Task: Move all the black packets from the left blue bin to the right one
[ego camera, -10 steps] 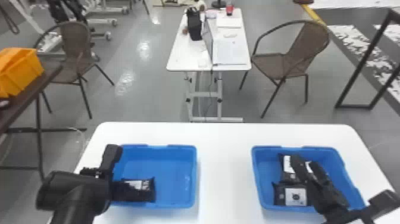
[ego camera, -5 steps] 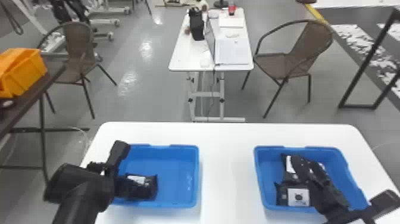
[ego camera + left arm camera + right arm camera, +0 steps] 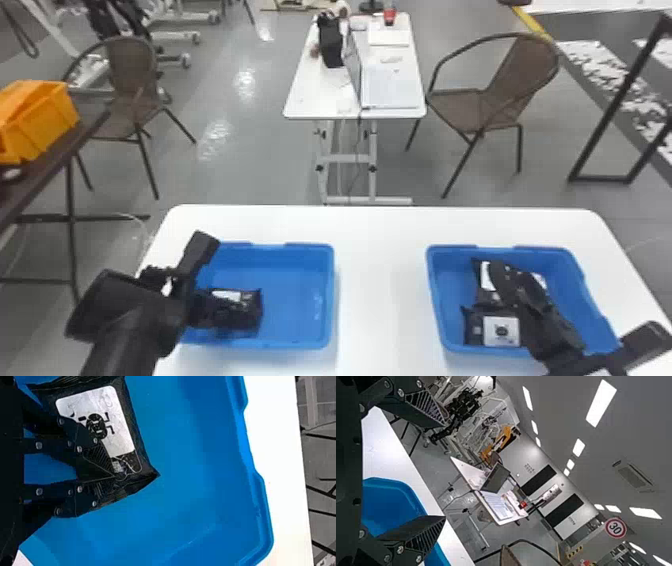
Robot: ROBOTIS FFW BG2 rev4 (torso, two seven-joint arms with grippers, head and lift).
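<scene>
The black packet (image 3: 128,423) has tilted at the slightly open left fingers (image 3: 85,435); right fingers (image 3: 409,532) are widely open, empty.

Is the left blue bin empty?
No, not empty. In the left bin I can see a black packet at the left gripper's fingertips.

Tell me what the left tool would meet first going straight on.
The left tool has the black packet at its fingertips; straight on, the first thing met would probably be the floor of the left blue bin, though the gap is unclear.
</scene>
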